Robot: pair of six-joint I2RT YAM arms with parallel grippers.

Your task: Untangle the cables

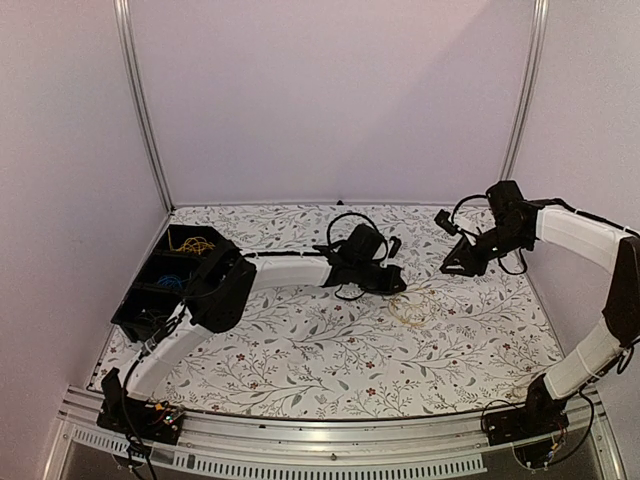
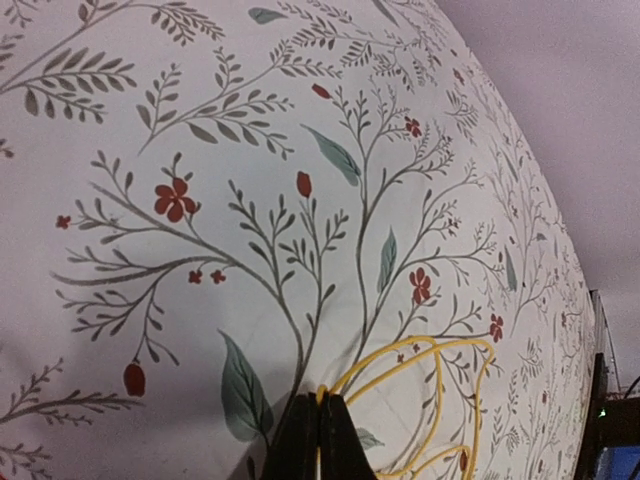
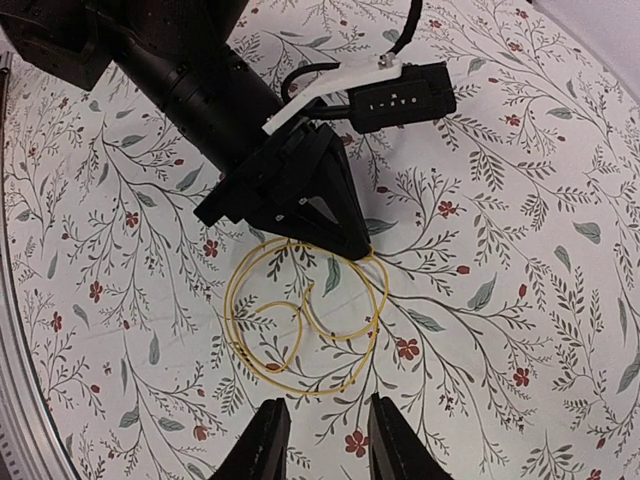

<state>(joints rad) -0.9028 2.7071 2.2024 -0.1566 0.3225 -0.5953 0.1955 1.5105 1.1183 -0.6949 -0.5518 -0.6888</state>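
Observation:
A thin yellow cable (image 3: 228, 306) lies in loose overlapping loops on the floral table cover, right of centre (image 1: 415, 308). My left gripper (image 2: 320, 402) is down on the cover with its jaws shut on one strand of this yellow cable (image 2: 440, 368) at the loop's edge. From the right wrist view the left gripper (image 3: 358, 246) pinches the loop's far right side. My right gripper (image 3: 328, 442) hovers to the right of the loops, open with nothing between its fingers. In the top view it (image 1: 449, 266) hangs just right of the left gripper (image 1: 398, 286).
A black compartment bin (image 1: 142, 312) stands at the table's left edge, with yellow wires (image 1: 195, 244) in its far section and blue wires (image 1: 170, 281) in the middle one. The left forearm (image 1: 290, 270) stretches across the table's middle. Metal frame posts stand at the back corners.

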